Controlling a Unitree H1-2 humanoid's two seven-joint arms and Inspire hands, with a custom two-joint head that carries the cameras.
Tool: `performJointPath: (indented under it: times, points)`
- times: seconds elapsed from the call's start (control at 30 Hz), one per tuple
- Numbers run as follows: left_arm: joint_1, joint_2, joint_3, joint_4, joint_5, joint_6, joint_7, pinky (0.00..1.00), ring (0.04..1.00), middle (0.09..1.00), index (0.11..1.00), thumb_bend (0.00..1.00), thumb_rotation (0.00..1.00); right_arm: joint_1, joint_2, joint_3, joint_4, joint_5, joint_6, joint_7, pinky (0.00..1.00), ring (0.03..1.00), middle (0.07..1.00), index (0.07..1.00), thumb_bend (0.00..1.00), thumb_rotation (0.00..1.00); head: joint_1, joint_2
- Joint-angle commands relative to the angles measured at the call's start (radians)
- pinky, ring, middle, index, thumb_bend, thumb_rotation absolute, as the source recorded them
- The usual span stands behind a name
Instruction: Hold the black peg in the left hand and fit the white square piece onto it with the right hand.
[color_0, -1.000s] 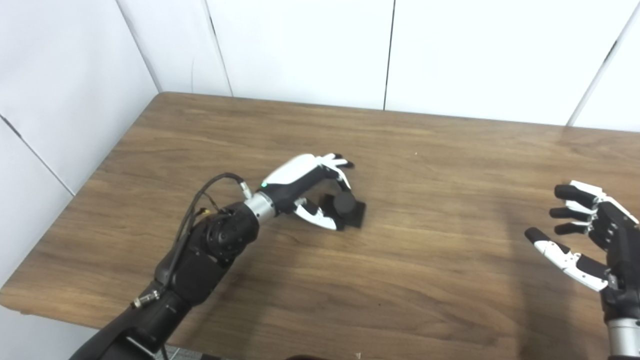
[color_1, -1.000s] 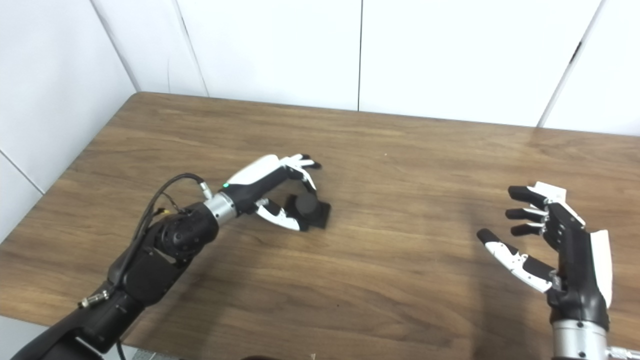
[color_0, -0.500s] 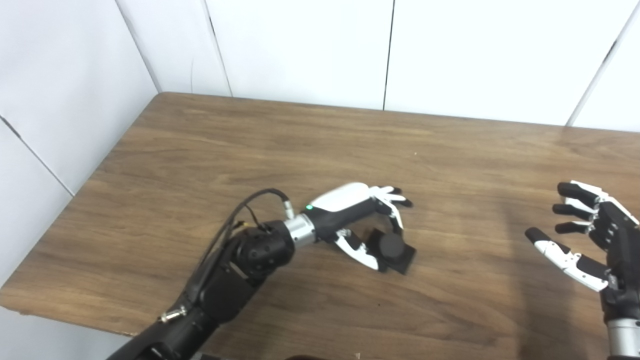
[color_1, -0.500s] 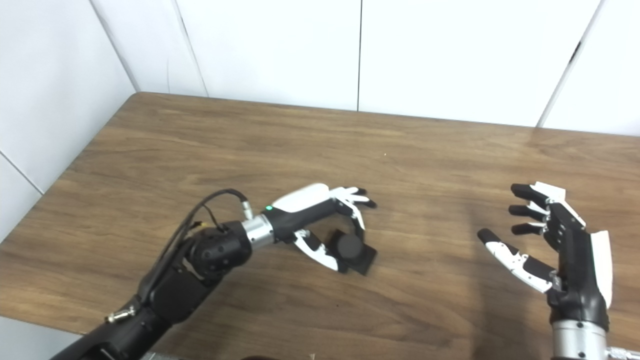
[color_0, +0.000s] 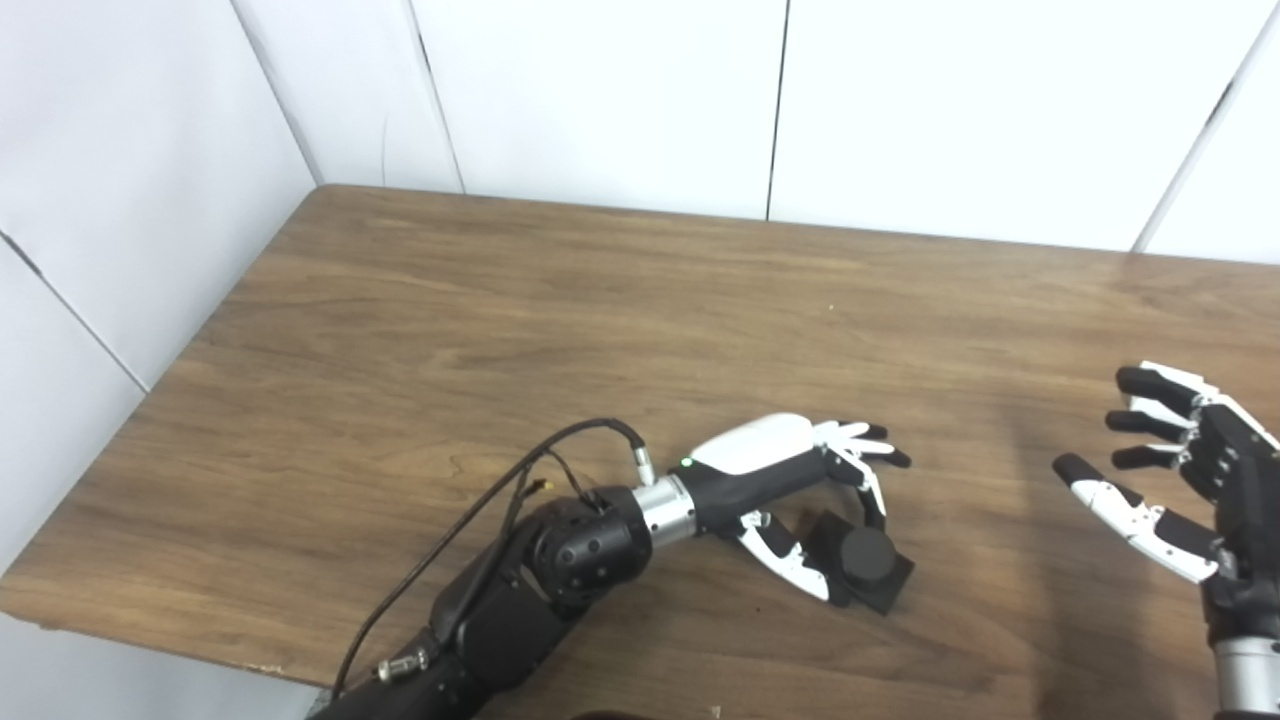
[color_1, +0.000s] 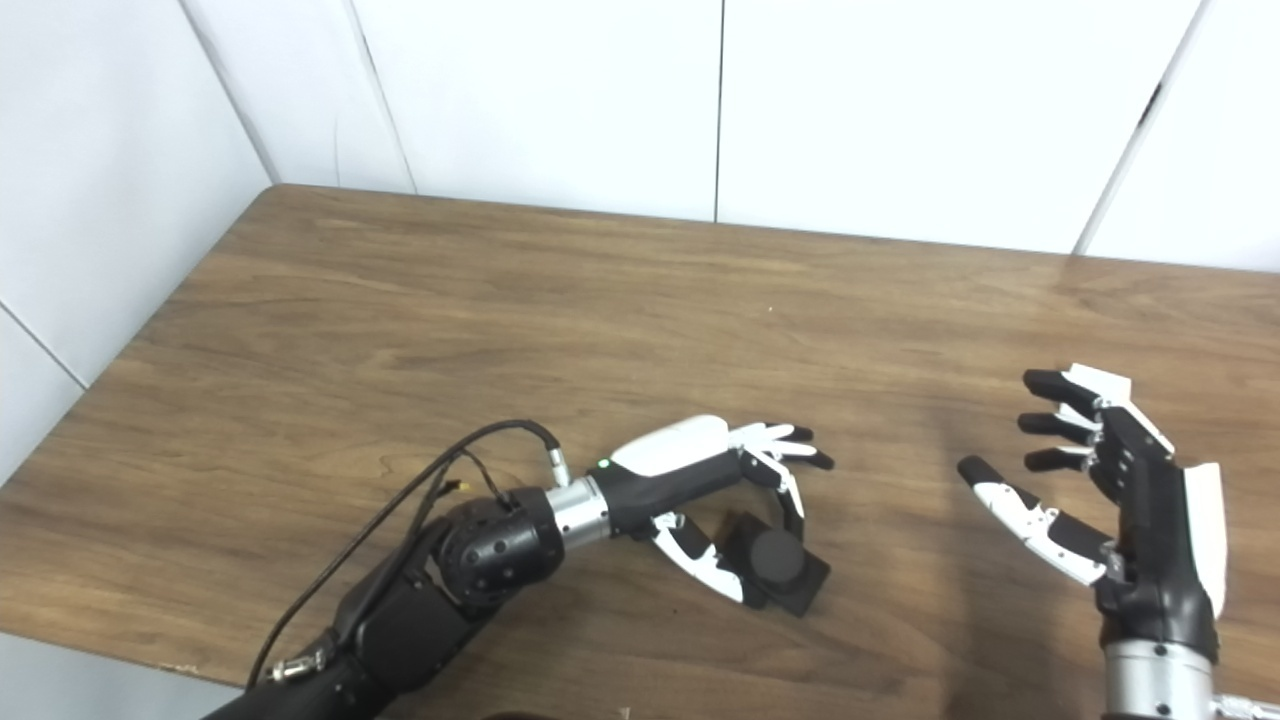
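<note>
Wooden desk (color_0: 560, 290) against white wall panels (color_0: 600, 90); left hand (color_0: 800, 475), gripping the black peg (color_0: 860, 565), has shifted rightward toward the open, empty right hand (color_0: 1175, 470).

left hand (color_0: 800, 475) – white shell, black fingertips | right hand (color_1: 1120, 490) – black-white | silver wrists

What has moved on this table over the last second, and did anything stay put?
The left hand, its fingers closed around the black peg on its square black base, has carried it across the brown wooden table toward the robot and toward the right hand. The grip looks unchanged. The right hand stayed where it was, open and empty. A white square piece is in view.
</note>
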Motion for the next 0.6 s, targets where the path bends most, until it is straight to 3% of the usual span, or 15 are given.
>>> performJointPath:
  times: [0.0,0.17,0.33,0.4,0.43,0.57]
  points:
    - [0.001,0.002,-0.016,0.009,0.032,-0.015,-0.002,1.0,1.0,0.93,0.49,0.52,0.08,0.025,0.001,0.001,-0.01,-0.006,-0.035,-0.009,0.53,0.659,0.746,0.693,0.53,0.04,0.001,0.001]
    - [0.008,0.008,-0.011,0.016,0.029,-0.03,0.009,1.0,1.0,0.931,0.49,0.52,0.08,0.023,0.0,-0.002,-0.01,-0.004,-0.031,-0.009,0.52,0.666,0.752,0.697,0.52,0.06,-0.04,0.008]
    - [0.018,0.036,0.004,-0.012,0.016,-0.029,0.0,1.0,1.0,0.924,0.49,0.52,0.08,0.016,-0.003,0.002,0.002,-0.012,-0.06,-0.018,0.53,0.658,0.751,0.703,0.53,0.04,-0.162,0.018]
    - [0.026,0.051,0.01,-0.024,0.005,-0.027,-0.01,1.0,1.0,0.922,0.49,0.52,0.08,0.007,-0.017,0.007,0.017,-0.029,-0.084,-0.021,0.52,0.647,0.741,0.698,0.55,0.07,-0.285,0.012]
    - [0.03,0.059,0.012,-0.029,-0.002,-0.029,-0.013,1.0,0.999,0.92,0.49,0.52,0.08,-0.001,-0.025,0.004,0.02,-0.031,-0.088,-0.018,0.51,0.645,0.739,0.697,0.56,0.1,-0.298,0.011]
    - [0.043,0.087,0.024,-0.028,-0.037,-0.061,-0.017,1.0,0.995,0.915,0.49,0.52,0.08,-0.048,-0.061,-0.011,0.007,-0.054,-0.067,0.005,0.5,0.639,0.736,0.697,0.58,0.17,-0.467,-0.02]
